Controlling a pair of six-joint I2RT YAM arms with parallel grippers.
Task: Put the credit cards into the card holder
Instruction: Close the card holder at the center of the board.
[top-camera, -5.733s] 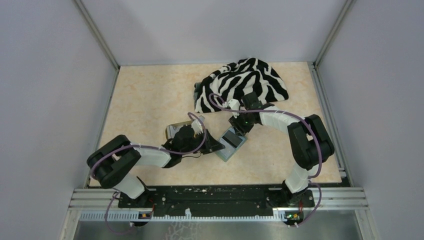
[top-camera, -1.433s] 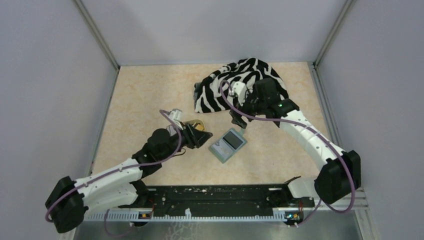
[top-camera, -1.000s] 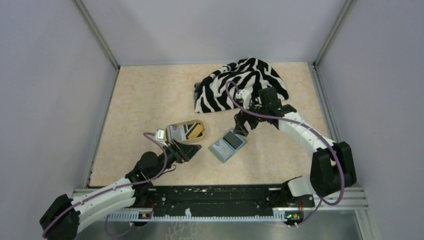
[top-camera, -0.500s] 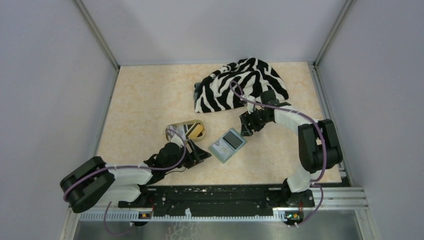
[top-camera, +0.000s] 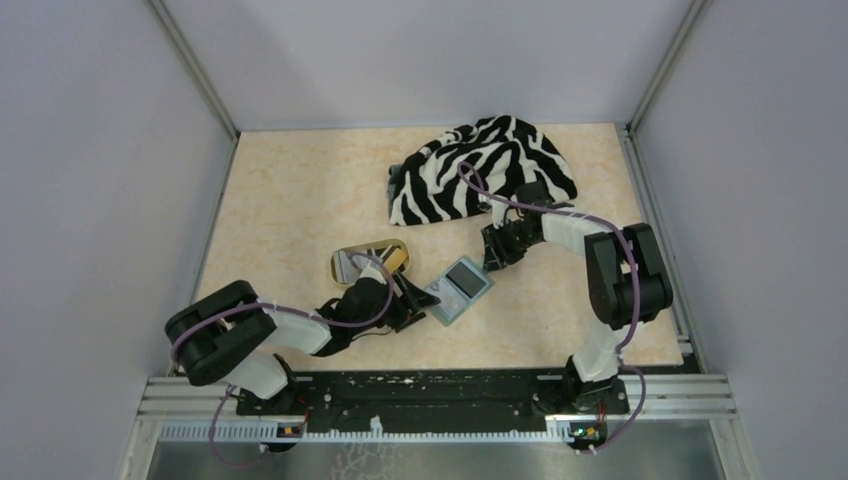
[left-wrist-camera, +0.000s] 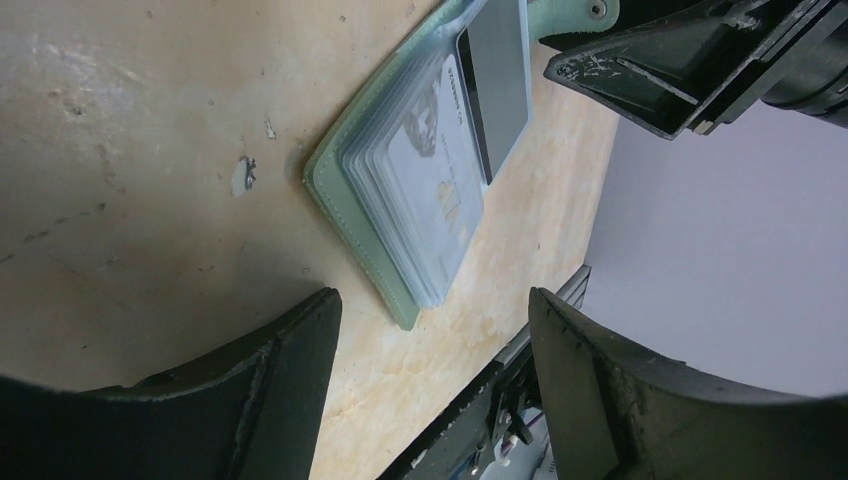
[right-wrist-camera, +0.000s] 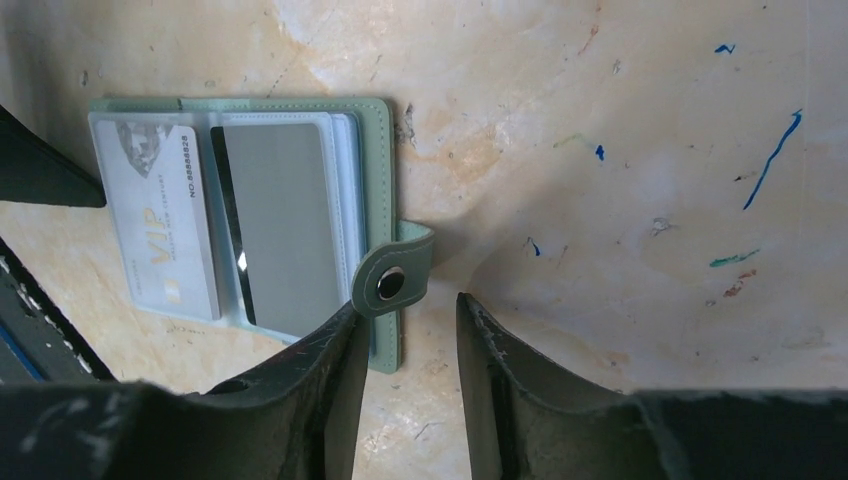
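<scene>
A small sage-green rectangular folding card holder lies open and flat on the beige marbled table, its paler inside facing up, between the two arms. Its stack of clear plastic sleeves already holds two credit cards: a pale silver card printed "VIP" and, beside it, a plain grey card with a dark stripe along one edge. Further credit cards, one yellow-orange and one pale silver, lie in a tan oval tray just left of the holder. The left gripper hangs low over the table with its jaws spread wide and grasping nothing. The near corner of the card holder lies between its fingers and appears clear of both. The right gripper sits at the opposite side of the holder with its jaws only narrowly apart and bare table visible in the gap. The holder's green snap tab lies at the tip of one finger, unclamped. A crumpled black-and-white zebra-striped cloth lies at the far side of the table, behind the right arm.
</scene>
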